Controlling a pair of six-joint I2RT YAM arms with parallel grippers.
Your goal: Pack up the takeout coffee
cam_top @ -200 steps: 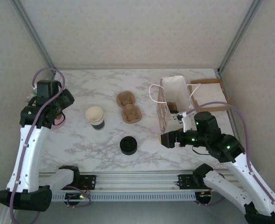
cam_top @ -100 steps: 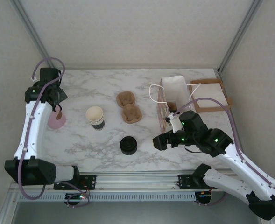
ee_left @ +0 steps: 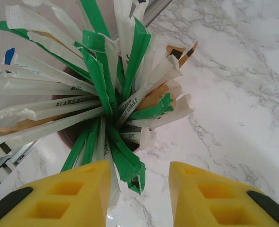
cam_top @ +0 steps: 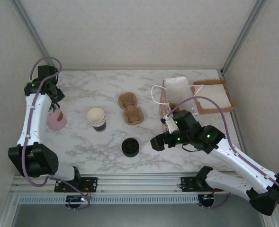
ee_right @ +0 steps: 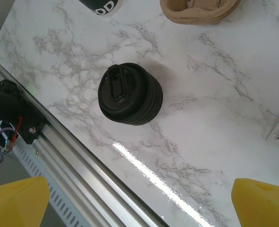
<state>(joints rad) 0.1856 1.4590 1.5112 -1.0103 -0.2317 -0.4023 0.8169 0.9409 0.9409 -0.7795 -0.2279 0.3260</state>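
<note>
Straw holder [cam_top: 56, 121] left, cup stack [cam_top: 96, 118] right of it, lid pile [cam_top: 130, 147] in front, bag [cam_top: 175, 94] right

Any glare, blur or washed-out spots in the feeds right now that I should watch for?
Right wrist view: one bright glare streak on the table near the black lid stack, which itself is sharp. Left wrist view: wrapped straws crisp at centre, print legible, white wrappers at far left somewhat washed out. Top external view: even light, only faint shadows, no glare.

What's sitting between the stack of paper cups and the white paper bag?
Brown pulp cup carriers, touching neither, as the top view shows.
</note>
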